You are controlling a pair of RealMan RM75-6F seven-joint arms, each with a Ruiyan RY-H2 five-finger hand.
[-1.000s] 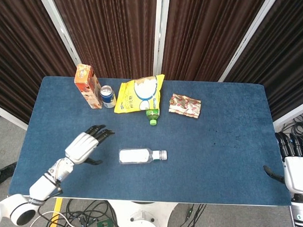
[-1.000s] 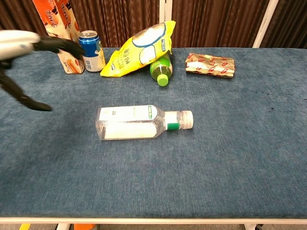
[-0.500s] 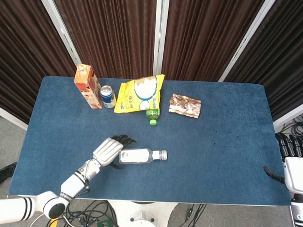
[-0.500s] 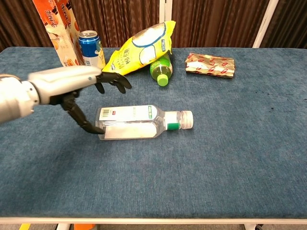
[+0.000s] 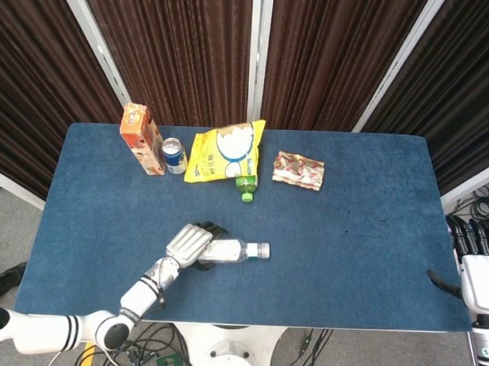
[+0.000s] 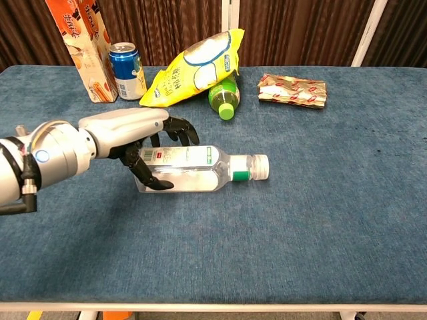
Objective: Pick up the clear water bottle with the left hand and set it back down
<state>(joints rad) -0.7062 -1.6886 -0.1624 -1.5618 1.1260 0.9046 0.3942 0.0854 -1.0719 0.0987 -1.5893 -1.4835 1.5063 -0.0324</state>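
Two views of a blue counter (image 5: 363, 235). A clear water bottle (image 6: 200, 169) lies on its side near the counter's front-middle, white cap pointing to the robot's right, label facing up. The left robot hand (image 6: 143, 137) is draped over the bottle's base end, fingers (image 6: 181, 130) curled over the far side, thumb hooked along the near side; looks not yet clamped on the bottle, and the bottle rests on the counter, not lifted. The right robot hand (image 5: 474, 271) sits off the counter's right edge, holding nothing, fingers apart.

Handling, as a guess: thin clear plastic, smooth, square-sided, so prob. slippery but not apt to roll; walls likely flex under squeeze. Contents unclear; it may be empty or near-empty, so likely light. Best hold is around the labelled mid-body, not the tapering neck.

At the back: an orange carton (image 5: 142, 138) upright, a blue drinks can (image 5: 174, 156) just beside it, a yellow snack bag (image 5: 225, 152) lying over a green bottle (image 5: 246, 185), and a red-and-white wrapped packet (image 5: 299, 170). Contents of these not visible.
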